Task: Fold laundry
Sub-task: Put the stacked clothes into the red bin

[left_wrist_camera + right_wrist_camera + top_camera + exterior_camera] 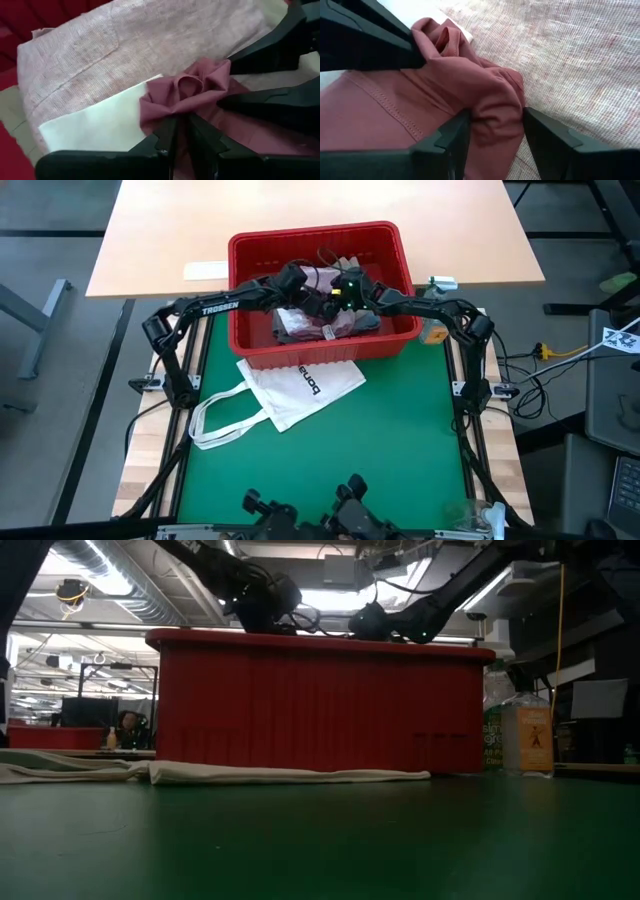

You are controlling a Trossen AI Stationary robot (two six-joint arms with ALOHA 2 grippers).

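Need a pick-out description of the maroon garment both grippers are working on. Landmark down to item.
Start at the red basket at the far end of the green table; both arms reach into it. On the mottled pink garment lies a white piece, and beside it the maroon garment, pinched by the left gripper and sitting between the fingers of the right gripper. It is the only bunched, dark reddish, smooth-woven cloth there.

Red slotted basket (320, 345); mottled pink garment (125, 45); maroon garment (420, 105); small white piece (95, 125); white tote bag (300, 392) with black lettering; green table mat (400, 450).
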